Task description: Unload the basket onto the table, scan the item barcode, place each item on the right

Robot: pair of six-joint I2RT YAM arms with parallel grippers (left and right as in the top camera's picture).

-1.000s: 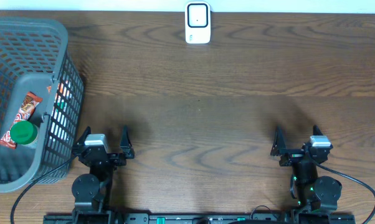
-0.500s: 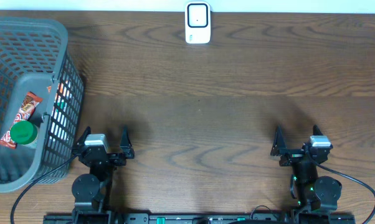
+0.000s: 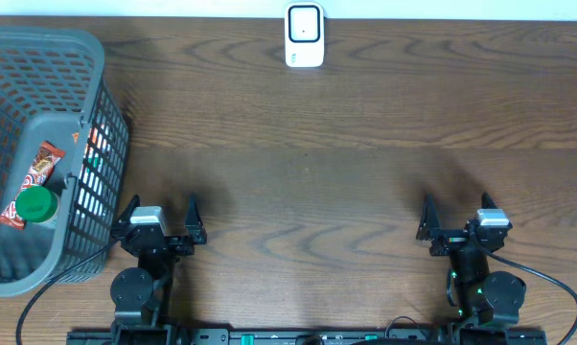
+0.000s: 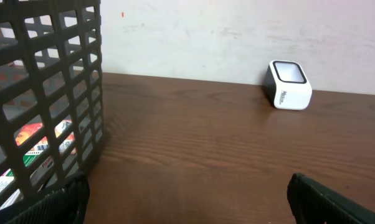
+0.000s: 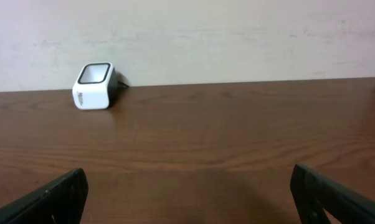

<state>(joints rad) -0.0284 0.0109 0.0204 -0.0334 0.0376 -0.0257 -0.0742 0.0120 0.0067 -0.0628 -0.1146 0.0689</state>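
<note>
The dark brown wooden table (image 3: 346,144) is carrying a big grey plastic mesh basket (image 3: 39,36) at its left end. The left gripper (image 3: 162,205) and right gripper (image 3: 456,205) are both hovering at the near edge, fingers spread wide and pinching nothing. The small white box-shaped barcode scanner (image 3: 304,35) is sitting mid far edge, and the red snack wrapper (image 3: 37,172) is lying in the basket, touching a green round-lidded container (image 3: 35,204).

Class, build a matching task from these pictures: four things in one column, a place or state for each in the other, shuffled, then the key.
1 scanner
2 basket
3 green cap
4 right gripper

A open, holding nothing
B inside the basket
C far edge of the table, middle
D table's left side

Pairs: 1-C, 2-D, 3-B, 4-A
</note>
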